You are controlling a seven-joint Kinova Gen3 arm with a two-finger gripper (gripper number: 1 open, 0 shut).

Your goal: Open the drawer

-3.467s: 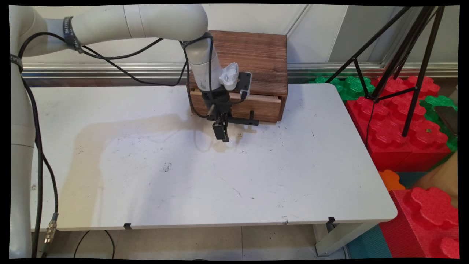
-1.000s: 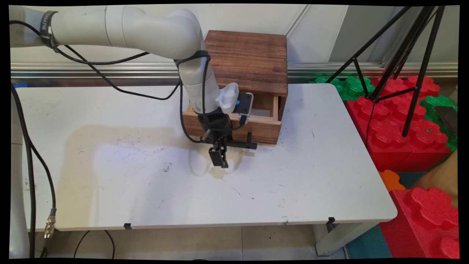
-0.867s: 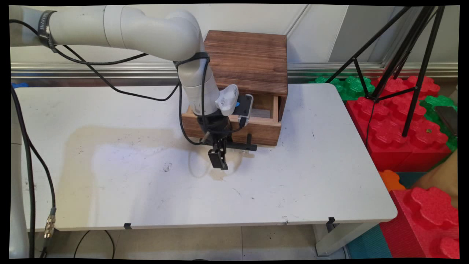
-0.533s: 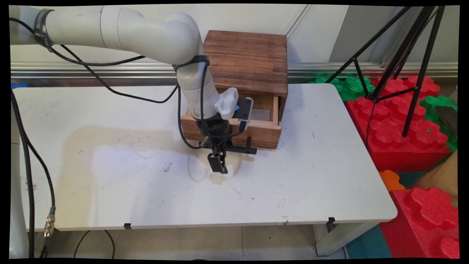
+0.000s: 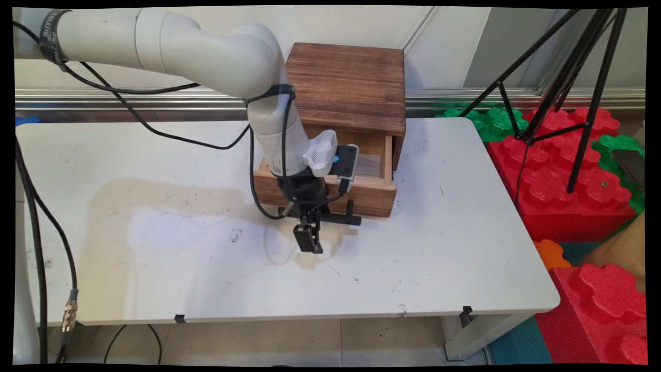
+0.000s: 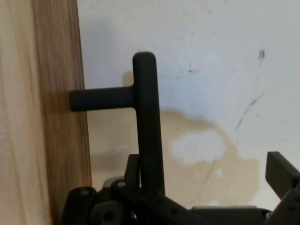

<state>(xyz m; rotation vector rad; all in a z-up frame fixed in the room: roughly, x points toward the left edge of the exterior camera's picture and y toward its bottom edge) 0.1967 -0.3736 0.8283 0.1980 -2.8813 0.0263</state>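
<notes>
A dark wooden box stands at the table's far edge, and its drawer is pulled well out toward the near side. The drawer's black bar handle sticks out from its front. My gripper points down just in front of the drawer near the handle's middle. In the hand view the handle runs down between my fingers, close against one finger, while the other finger stands far off it. The gripper is open. The drawer front fills that view's left side.
A brownish stain spreads over the white table left of the drawer. Black cables hang from the arm. Off the table's right edge stand a black tripod and red and green foam blocks.
The drawer has slid out of the box toward the near edge, first by a lot and then a little more in the last second. My gripper drew back with the handle.
</notes>
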